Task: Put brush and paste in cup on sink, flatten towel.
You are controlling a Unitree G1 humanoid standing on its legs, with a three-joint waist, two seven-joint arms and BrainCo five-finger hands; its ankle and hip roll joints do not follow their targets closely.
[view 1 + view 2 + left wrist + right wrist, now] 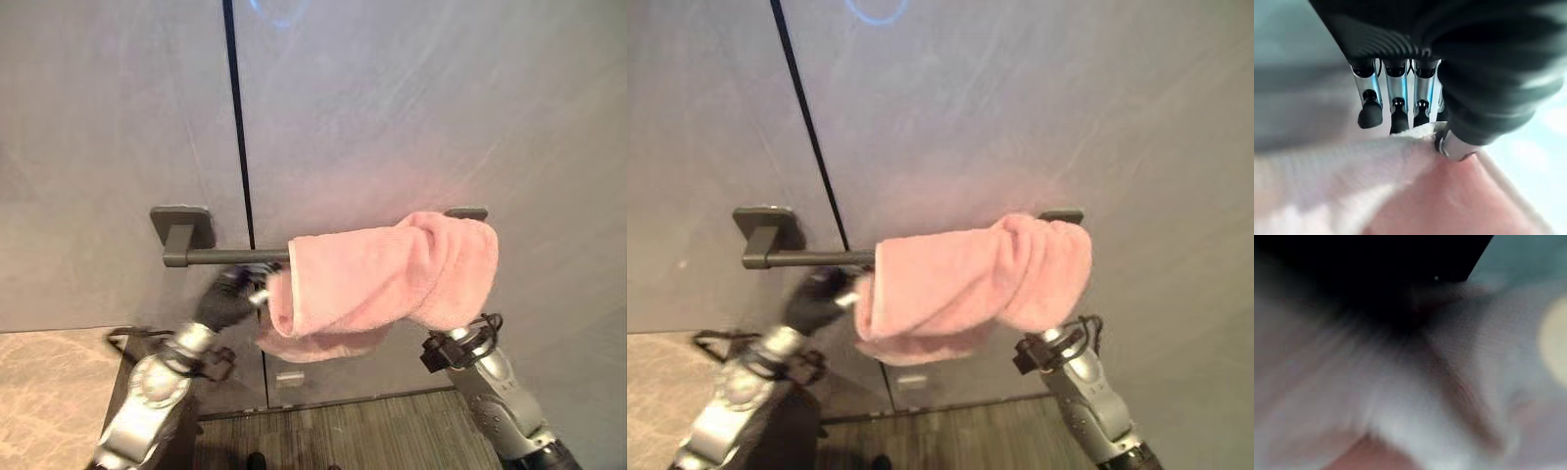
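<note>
Pink terry towel (pixel 392 279) bunched on the dark wall rail (pixel 230 257) — we're flattening: left hand (pixel 227 299) pinches its end; the right's grip we cannot tell — spread it next.

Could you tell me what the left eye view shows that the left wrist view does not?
The left eye view shows the dark towel bar on the grey wall, the bunched pink towel draped over it, and the right arm reaching under the towel's right end. The left wrist view shows, close up, the left hand, its fingers and thumb pinching the towel's edge. Both show the left hand at the towel.
</note>
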